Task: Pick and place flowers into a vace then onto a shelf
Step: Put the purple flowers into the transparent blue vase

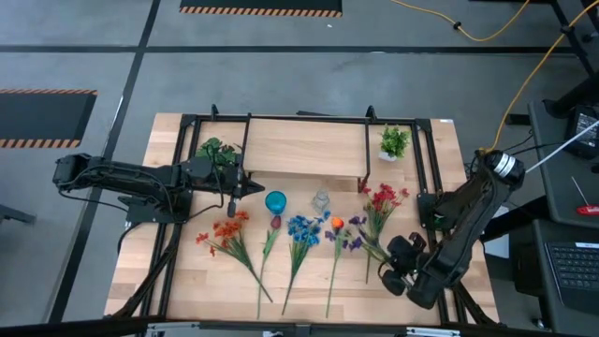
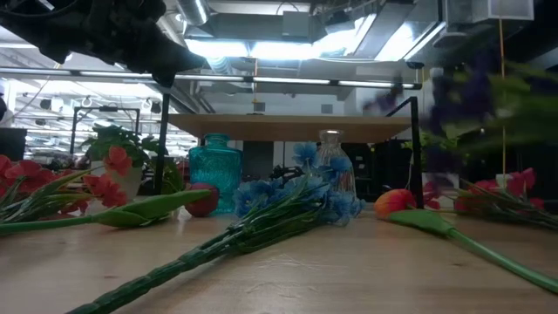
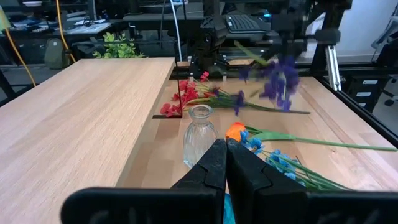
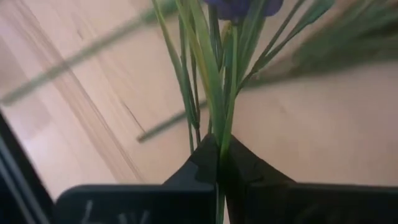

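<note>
Flowers lie in a row across the table's (image 1: 187,281) front half, seen from above — red-orange spray (image 1: 227,232), blue spray (image 1: 301,230), orange bud (image 1: 337,223), red spray (image 1: 382,199). The right gripper (image 1: 391,267) is clamped on the purple spray (image 1: 357,234); the left gripper (image 1: 251,188), pinched closed and empty, hovers beside the teal vase (image 1: 275,201).

Low view: shelf (image 2: 288,127) stands behind both vases.

Right wrist view — fingers (image 4: 249,165) pinch green stems.

Purple flowers (image 3: 277,78) lifted; other sprays (image 1: 301,232) lie flat
</note>
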You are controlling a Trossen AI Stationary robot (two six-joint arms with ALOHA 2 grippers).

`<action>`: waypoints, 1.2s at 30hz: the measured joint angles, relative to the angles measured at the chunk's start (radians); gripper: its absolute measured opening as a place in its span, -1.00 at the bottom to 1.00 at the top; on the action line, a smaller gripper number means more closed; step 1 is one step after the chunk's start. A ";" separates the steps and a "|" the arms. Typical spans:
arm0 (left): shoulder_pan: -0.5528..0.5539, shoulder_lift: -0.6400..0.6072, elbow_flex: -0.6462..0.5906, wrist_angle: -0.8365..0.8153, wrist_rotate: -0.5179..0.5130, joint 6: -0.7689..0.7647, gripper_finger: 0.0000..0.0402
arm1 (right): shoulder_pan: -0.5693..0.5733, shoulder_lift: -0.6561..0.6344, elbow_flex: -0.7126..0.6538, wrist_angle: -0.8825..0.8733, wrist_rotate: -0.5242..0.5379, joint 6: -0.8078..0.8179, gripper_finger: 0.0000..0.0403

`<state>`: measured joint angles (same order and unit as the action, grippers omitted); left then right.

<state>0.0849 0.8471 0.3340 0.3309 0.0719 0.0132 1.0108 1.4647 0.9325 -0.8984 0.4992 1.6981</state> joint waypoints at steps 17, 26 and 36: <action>0.000 0.000 0.000 0.000 0.000 0.000 -0.98 | -0.090 -0.259 -0.007 -0.004 0.278 -0.404 -0.98; 0.000 0.000 0.000 0.001 0.000 0.000 -0.98 | -0.232 -0.474 -0.197 0.343 0.206 -0.855 -0.98; 0.000 0.000 0.000 0.001 -0.002 0.000 -0.98 | -0.395 -0.654 -0.347 0.702 0.111 -1.393 -0.98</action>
<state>0.0849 0.8474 0.3340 0.3321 0.0700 0.0135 0.6157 0.8111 0.5857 -0.1963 0.6105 0.3052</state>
